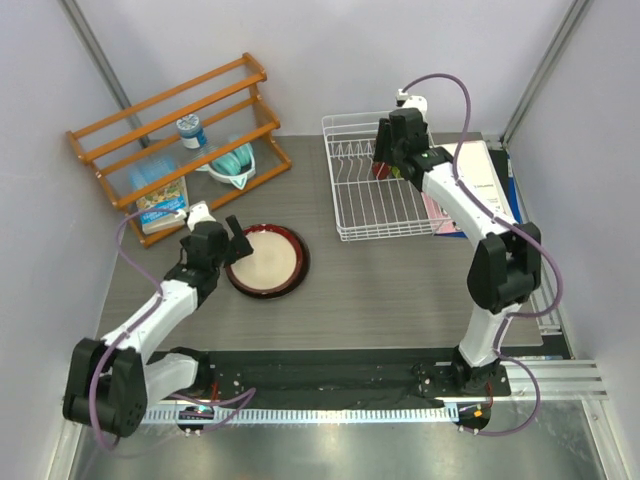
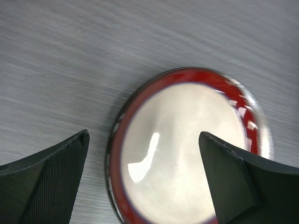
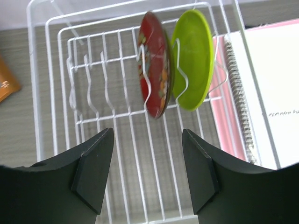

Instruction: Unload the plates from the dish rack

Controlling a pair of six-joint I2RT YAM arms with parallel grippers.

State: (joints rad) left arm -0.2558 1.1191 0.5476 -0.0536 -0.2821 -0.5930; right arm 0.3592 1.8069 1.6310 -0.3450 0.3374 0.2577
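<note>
A dark red-rimmed plate with a cream centre (image 1: 266,260) lies flat on the table, and a dark edge shows under its rim. My left gripper (image 1: 237,243) is open just above its left side; in the left wrist view the plate (image 2: 187,154) fills the gap between the fingers of that gripper (image 2: 144,135). The white wire dish rack (image 1: 345,205) stands at the back right. My right gripper (image 1: 385,165) hovers open over it. In the right wrist view, the patterned dark red plate (image 3: 154,65) and the lime green plate (image 3: 194,56) stand upright in the rack (image 3: 93,116), ahead of this gripper (image 3: 147,133).
An orange wooden slatted shelf (image 1: 170,130) stands at the back left with a teal bowl-like item (image 1: 232,160), a small jar (image 1: 190,130) and a book (image 1: 160,205). A pink and white spiral notebook (image 1: 480,180) lies right of the rack, and also shows in the right wrist view (image 3: 261,93).
</note>
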